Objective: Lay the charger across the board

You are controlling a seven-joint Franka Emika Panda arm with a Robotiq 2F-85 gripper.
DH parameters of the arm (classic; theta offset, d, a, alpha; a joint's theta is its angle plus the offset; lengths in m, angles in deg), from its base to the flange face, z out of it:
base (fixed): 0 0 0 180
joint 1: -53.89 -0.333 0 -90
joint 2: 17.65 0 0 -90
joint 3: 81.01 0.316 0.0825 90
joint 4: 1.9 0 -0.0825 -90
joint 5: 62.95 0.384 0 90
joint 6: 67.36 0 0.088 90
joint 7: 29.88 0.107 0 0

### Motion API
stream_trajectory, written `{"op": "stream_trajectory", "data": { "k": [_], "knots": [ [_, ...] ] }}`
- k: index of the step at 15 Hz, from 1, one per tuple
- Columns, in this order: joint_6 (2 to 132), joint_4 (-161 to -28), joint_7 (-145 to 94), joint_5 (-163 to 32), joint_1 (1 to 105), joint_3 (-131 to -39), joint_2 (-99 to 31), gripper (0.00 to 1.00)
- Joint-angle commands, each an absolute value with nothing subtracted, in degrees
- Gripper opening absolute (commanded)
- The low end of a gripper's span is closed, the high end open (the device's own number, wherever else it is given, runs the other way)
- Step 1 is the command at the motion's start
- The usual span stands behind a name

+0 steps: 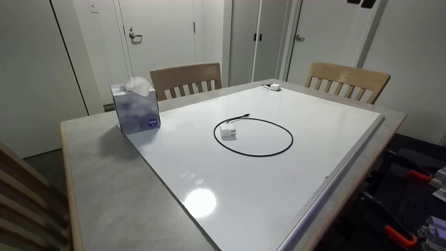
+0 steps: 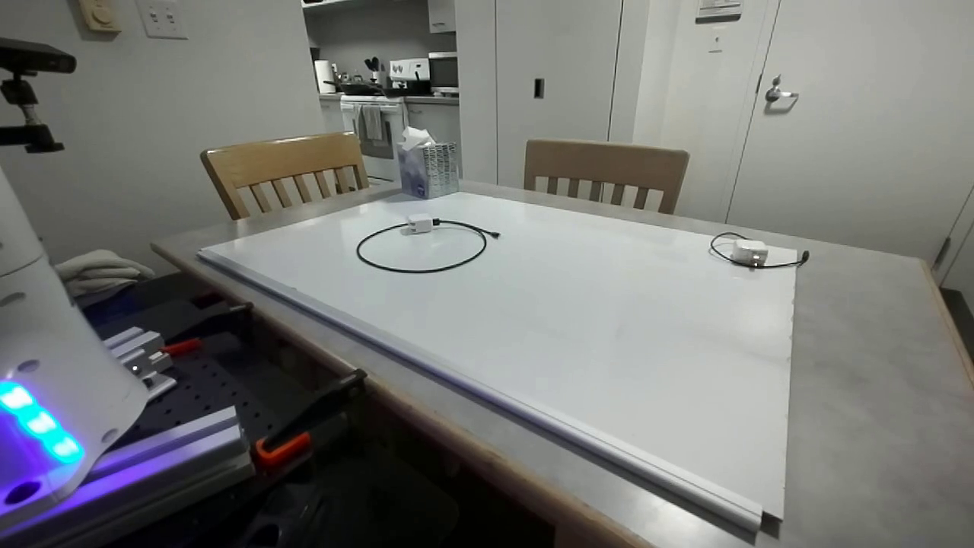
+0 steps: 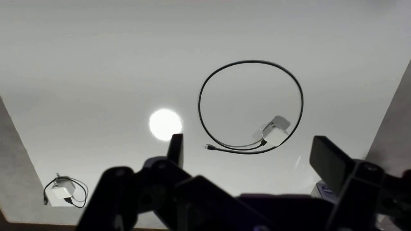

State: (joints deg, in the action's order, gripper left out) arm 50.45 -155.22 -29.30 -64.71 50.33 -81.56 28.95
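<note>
- The gripper (image 3: 247,137) appears to hang well above the board (image 1: 258,195), its jaws wide apart with nothing between them.
- The charger (image 1: 228,130) lies wholly on the board, toward the end where the tissue box (image 1: 137,111) stands; its cable (image 3: 199,106) makes one wide loop.
- A missed grasp looks likeliest: the cable is thin and flat on the board, so the fingers (image 3: 328,160) could come together too high, or jam against it.
- Taking the plug block (image 3: 275,134) instead may leave the cable trailing in its curl, to settle bunched on the board rather than across it.
- The board's gloss suggests a slick face (hard to judge by eye), so an off-centre touch might skid the block away.
- The wrong thing could be lifted: a second charger (image 2: 749,252) sits at a corner of the board, the tip of its lead (image 2: 805,257) past the edge.
- Too wide a sweep over the board could topple the tissue box.
</note>
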Motion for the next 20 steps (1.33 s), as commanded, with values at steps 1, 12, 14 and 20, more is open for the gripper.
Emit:
{"op": "stream_trajectory", "data": {
  "k": [1, 12, 14, 20],
  "knots": [
    [50.32, -155.08, -29.77, -64.18, 50.99, -80.85, 28.90, 1.00],
    [53.80, -153.88, -31.22, -65.24, 53.29, -83.08, 25.78, 1.00],
    [53.77, -153.91, -31.06, -65.26, 53.26, -82.85, 26.24, 1.00],
    [53.75, -153.98, -31.06, -65.26, 53.26, -82.85, 26.36, 1.00]
  ]
}}
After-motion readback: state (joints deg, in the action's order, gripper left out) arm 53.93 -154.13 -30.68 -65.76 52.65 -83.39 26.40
